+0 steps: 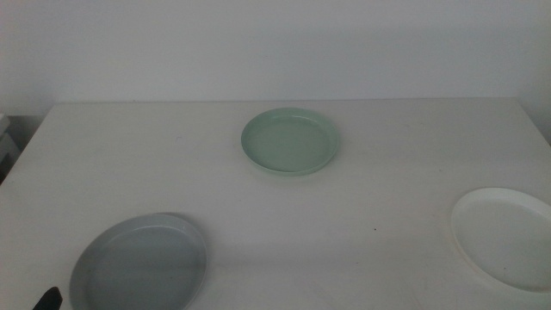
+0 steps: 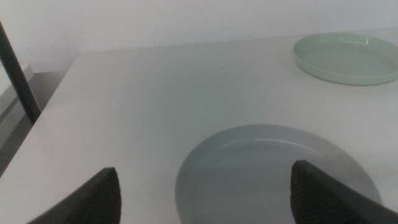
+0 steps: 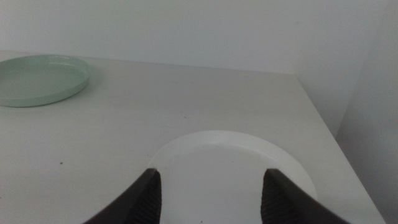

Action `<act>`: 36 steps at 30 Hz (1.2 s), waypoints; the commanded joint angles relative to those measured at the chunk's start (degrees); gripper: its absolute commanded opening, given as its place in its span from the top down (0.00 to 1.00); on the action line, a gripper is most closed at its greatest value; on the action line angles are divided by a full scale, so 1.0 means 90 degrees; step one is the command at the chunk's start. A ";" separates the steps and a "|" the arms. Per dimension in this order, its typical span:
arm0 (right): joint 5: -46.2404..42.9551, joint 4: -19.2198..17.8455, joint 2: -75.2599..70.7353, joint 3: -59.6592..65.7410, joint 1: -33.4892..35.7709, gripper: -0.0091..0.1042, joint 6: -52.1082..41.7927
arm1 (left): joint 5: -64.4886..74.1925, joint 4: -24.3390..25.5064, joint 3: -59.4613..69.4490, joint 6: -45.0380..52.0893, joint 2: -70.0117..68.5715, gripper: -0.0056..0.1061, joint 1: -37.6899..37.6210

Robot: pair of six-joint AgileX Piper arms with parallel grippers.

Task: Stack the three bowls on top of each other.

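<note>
We see three shallow bowls lying apart on the white tabletop (image 1: 129,155), none stacked, and all three hold nothing. The mint green bowl (image 1: 290,141) sits toward the far middle of the tabletop, upright, its low rim a clean ring around a flat floor. The grey bowl (image 1: 140,263) lies at the near left, partly cut off by the lower edge of the middle view. The white bowl (image 1: 508,238) lies at the near right, running past the right edge of that view and barely standing out from the pale surface. Each is well apart from the other two.

In the left wrist view we look down on the grey bowl (image 2: 277,174) with the left gripper (image 2: 205,193) above its near side; its dark jaws stand wide apart, gripping nothing, and the mint green bowl (image 2: 347,58) shows farther off. In the middle view only a dark tip of this gripper (image 1: 47,300) shows at the bottom edge.

In the right wrist view the right gripper (image 3: 211,193) hangs over the near part of the white bowl (image 3: 233,168), its jaws also parted and holding nothing. The mint green bowl (image 3: 40,79) lies well beyond it. Neither pair of jaws touches a rim.
</note>
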 commanded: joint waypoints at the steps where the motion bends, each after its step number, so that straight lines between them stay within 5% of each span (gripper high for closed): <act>1: -0.0450 -0.0015 -0.0172 -0.0031 0.0020 0.55 -0.0058 | -0.0444 -0.0006 -0.0042 -0.0064 -0.0084 0.02 0.0010; 9: -0.0368 0.0226 -0.0164 -0.0087 0.0020 0.55 -0.0058 | -0.0444 -0.0006 -0.0042 -0.0064 -0.0084 0.02 0.0010; 19: 0.1597 0.0319 0.0427 -0.1792 0.0020 0.55 -0.0049 | -0.0444 -0.0006 -0.0042 -0.0064 -0.0084 0.02 0.0010; 36: 0.3771 0.0827 0.4266 -0.5358 0.0020 0.55 0.0015 | -0.0444 -0.0006 -0.0042 -0.0064 -0.0084 0.02 0.0010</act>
